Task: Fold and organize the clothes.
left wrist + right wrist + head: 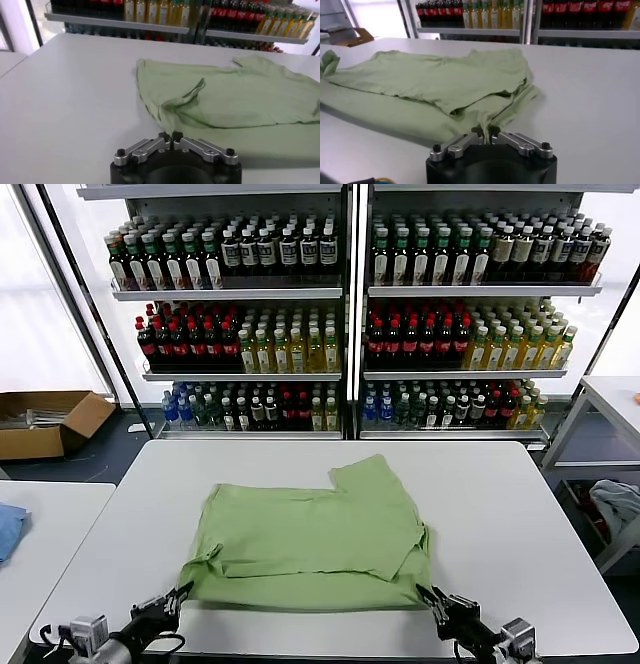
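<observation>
The light green cotton shirt [310,534] lies folded over itself, so its collar, buttons and any print are hidden. Both arms are cut off by the head view's lower edge. Bottle labels on the metal shelves [350,289] are too small to read.

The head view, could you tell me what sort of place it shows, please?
Probably a shop mock-up or test lab: glass-fronted shelves of bottled drinks behind a white table, with a cardboard box on the floor.

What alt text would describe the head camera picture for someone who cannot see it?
A light green shirt lies partly folded on a white table. The left gripper and right gripper, both shut, pinch its near corners. Shelves of bottled drinks stand behind.
</observation>
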Controlling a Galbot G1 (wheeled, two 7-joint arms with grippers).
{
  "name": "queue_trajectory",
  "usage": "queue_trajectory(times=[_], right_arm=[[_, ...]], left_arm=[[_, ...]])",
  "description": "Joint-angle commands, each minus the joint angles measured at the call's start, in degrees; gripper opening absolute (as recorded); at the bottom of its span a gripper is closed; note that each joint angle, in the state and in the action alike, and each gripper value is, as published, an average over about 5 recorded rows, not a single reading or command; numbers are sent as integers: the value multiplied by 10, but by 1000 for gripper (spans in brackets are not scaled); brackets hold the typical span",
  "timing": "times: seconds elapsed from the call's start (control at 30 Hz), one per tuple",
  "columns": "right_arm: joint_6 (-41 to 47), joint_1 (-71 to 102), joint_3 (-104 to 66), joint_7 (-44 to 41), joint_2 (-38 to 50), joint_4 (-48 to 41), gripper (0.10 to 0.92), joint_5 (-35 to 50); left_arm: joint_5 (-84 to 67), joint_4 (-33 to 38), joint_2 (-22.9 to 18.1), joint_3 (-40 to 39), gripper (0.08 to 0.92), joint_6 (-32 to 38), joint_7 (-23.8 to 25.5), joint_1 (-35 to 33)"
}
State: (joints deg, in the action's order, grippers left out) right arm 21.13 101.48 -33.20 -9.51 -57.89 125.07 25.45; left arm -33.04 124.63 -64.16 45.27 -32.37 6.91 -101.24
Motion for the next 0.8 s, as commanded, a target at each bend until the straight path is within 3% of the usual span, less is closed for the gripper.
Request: queue_trajectory(times=[0.03, 0.2, 0.47, 0.63, 0.8], right_arm=[[14, 84, -21, 25, -3, 60, 161, -11], [2, 33, -17, 31, -8, 45, 254, 21], [-10, -107, -67, 27, 23, -13, 493, 147], [3, -221, -54, 4, 44, -71, 640, 171], [92, -357, -2, -19, 38, -154, 772, 157]], left_arm=[[36, 69, -20, 47, 87, -6, 7, -107], [68, 79, -35, 40, 118, -6, 14, -100], [47, 103, -38, 74, 344, -7, 3, -53], [21, 88, -1, 115, 482, -7, 7, -14], [-30, 17, 54, 100, 630, 3, 17, 70]])
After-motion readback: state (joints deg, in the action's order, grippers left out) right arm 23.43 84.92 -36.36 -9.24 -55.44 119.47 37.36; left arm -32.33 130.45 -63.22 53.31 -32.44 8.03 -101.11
